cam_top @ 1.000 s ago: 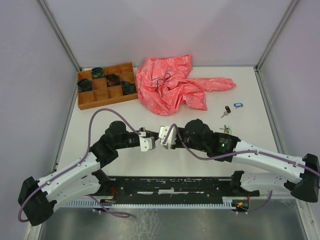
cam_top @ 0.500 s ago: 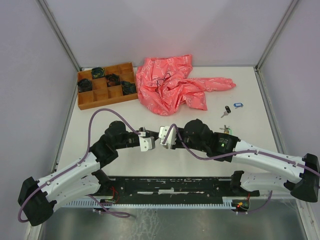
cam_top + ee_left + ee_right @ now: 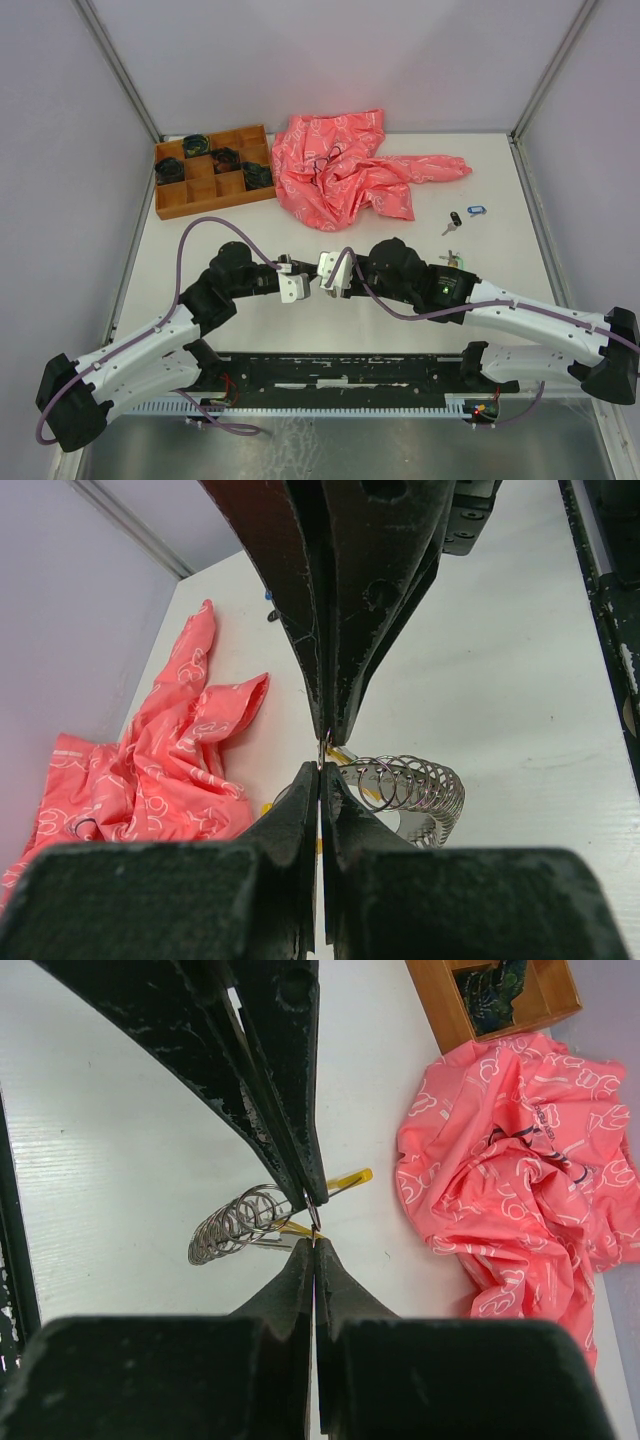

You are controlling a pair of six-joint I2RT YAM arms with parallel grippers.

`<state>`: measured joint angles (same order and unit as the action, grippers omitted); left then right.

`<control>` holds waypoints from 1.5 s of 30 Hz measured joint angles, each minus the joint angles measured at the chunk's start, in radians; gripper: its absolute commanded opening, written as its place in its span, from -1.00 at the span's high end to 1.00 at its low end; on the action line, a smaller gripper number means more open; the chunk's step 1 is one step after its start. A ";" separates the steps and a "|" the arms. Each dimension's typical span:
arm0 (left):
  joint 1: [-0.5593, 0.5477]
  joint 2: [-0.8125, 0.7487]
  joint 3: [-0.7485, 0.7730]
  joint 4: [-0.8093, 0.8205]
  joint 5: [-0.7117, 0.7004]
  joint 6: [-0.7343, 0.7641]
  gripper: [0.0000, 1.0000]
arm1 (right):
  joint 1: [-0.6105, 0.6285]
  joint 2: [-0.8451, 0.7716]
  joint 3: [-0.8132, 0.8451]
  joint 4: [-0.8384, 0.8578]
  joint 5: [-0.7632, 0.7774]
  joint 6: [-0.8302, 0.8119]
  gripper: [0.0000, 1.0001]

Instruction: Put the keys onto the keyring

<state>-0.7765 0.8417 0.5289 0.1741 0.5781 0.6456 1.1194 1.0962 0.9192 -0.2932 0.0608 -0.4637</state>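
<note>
My left gripper [image 3: 306, 284] and right gripper [image 3: 320, 282] meet tip to tip above the middle of the table. Both are shut on a thin wire loop at one end of the keyring [image 3: 410, 785], a silvery coil with a yellow segment [image 3: 345, 1180]. The rest of the keyring [image 3: 235, 1222] hangs beside the two pairs of tips, over the table. In the left wrist view my fingers [image 3: 300, 800] come up from below and the right arm's fingers come down from above. Keys lie at the right: a blue-tagged one [image 3: 475, 210], a black-tagged one [image 3: 455, 219], and a green-tagged one [image 3: 458, 262] by the right arm.
A crumpled pink cloth [image 3: 350, 170] lies at the back centre. Left of it stands a wooden compartment tray [image 3: 170, 205] holding dark coiled bundles. Pale walls close the table on three sides. A black rail runs along the near edge between the arm bases.
</note>
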 measured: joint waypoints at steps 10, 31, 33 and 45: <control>0.000 0.003 0.000 0.000 0.003 -0.006 0.95 | -0.002 -0.002 0.000 0.000 0.000 0.007 0.99; 0.000 0.003 0.000 0.000 0.008 -0.007 0.95 | -0.012 -0.002 0.000 -0.001 0.000 0.011 0.99; 0.000 0.003 0.000 0.000 0.008 -0.007 0.95 | -0.012 -0.002 0.000 -0.001 -0.002 0.012 0.99; 0.000 0.003 0.000 0.000 0.007 -0.008 0.95 | -0.014 -0.003 0.000 -0.001 -0.018 0.014 0.99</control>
<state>-0.7765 0.8448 0.5289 0.1741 0.5850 0.6380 1.1049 1.0927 0.9192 -0.2943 0.0429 -0.4492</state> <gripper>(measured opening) 0.043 0.012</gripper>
